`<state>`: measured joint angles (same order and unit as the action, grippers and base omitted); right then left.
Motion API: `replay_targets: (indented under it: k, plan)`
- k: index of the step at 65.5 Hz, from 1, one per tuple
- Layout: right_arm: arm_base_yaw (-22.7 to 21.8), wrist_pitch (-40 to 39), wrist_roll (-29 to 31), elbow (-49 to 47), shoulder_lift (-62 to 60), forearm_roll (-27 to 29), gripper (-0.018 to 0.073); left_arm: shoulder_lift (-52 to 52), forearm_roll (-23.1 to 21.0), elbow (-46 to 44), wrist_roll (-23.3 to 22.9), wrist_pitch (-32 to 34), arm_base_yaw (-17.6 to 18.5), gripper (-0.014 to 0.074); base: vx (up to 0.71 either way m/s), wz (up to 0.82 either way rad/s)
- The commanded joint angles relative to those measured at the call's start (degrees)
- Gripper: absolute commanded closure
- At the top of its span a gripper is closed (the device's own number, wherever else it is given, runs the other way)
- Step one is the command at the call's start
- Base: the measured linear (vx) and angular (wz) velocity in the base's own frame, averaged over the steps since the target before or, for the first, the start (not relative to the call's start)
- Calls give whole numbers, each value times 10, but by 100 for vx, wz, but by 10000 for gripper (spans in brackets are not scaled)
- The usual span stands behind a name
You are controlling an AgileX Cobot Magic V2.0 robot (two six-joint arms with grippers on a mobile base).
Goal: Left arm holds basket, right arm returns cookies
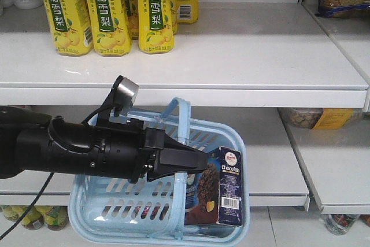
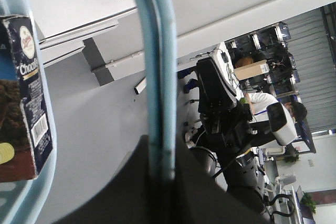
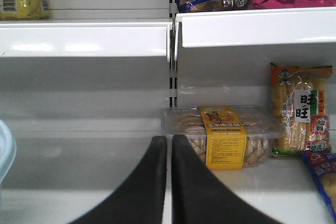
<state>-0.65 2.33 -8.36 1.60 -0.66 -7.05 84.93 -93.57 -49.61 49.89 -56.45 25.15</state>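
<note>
White shop shelves (image 1: 243, 56) fill the scene, with yellow bottles (image 1: 110, 10) on the upper one, far left. The left arm's fingers (image 1: 179, 160) clench a hoop handle (image 2: 157, 77) of the blue basket (image 1: 115, 212). The cookies (image 1: 228, 189) stand at its right end, long axis vertical, barcode side near. The right arm's fingers (image 3: 149, 182) are pressed together, empty.

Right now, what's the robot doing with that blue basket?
The left pincer is clamped on a handle of the blue basket, holding it in front of the shelves. The cookie box stands inside the basket. The right pincer is shut and empty, facing a clear snack tub.
</note>
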Motion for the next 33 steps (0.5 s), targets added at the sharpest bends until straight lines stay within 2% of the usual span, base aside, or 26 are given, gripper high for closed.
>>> replay_targets:
  k: [1,33]
  plan:
    - [1,-42,4,10,-7,-4,568,-24,-84,-21,14,-8,-1,599,0,0]
    - [1,-41,4,10,-7,-4,568,-24,-84,-21,14,-8,-1,599,0,0]
